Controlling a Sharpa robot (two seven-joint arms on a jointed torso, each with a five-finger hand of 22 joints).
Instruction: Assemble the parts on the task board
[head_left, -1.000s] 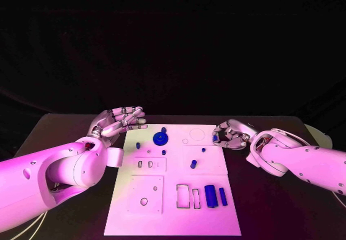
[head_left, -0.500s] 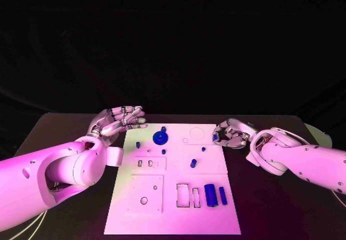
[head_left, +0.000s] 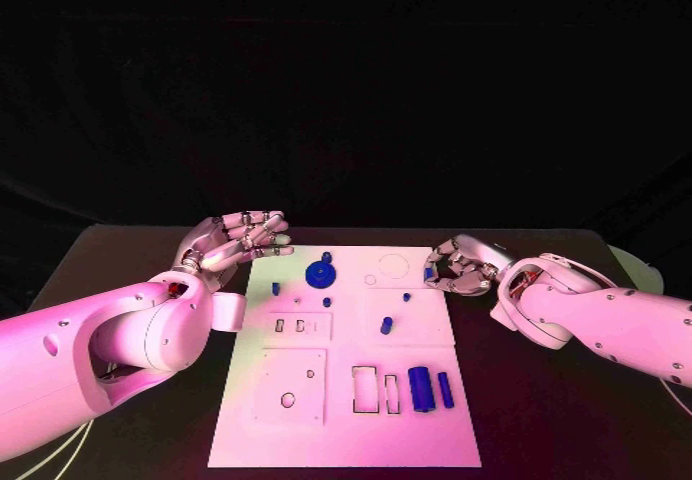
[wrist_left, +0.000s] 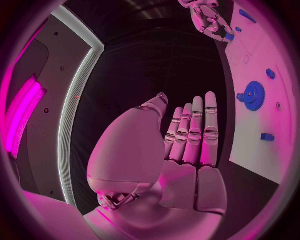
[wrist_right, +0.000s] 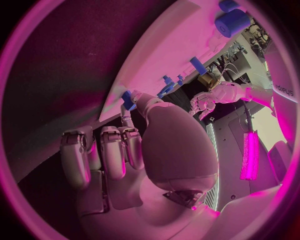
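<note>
The white task board (head_left: 346, 430) lies in the middle of the black table. My right hand (head_left: 462, 268) is at the board's far right edge and pinches a small blue part (head_left: 431, 272), which the right wrist view shows between thumb and finger (wrist_right: 128, 99). My left hand (head_left: 238, 244) hovers by the board's far left corner and holds nothing; in the left wrist view its fingers (wrist_left: 190, 135) are straight. On the board are a blue gear (head_left: 320, 276), a short blue peg (head_left: 387, 325), a thick blue cylinder (head_left: 421, 390) and a thin blue bar (head_left: 446, 392).
Two more small blue pegs (head_left: 276, 289) (head_left: 327, 302) stand left of centre on the board. Rectangular slots (head_left: 375, 390) lie beside the cylinder, and a round outline (head_left: 392, 266) marks the far edge. A pale object (head_left: 636, 272) sits at the table's right edge.
My right hand and its small blue part have stayed where they were. The left hand and the parts on the board have stayed put.
</note>
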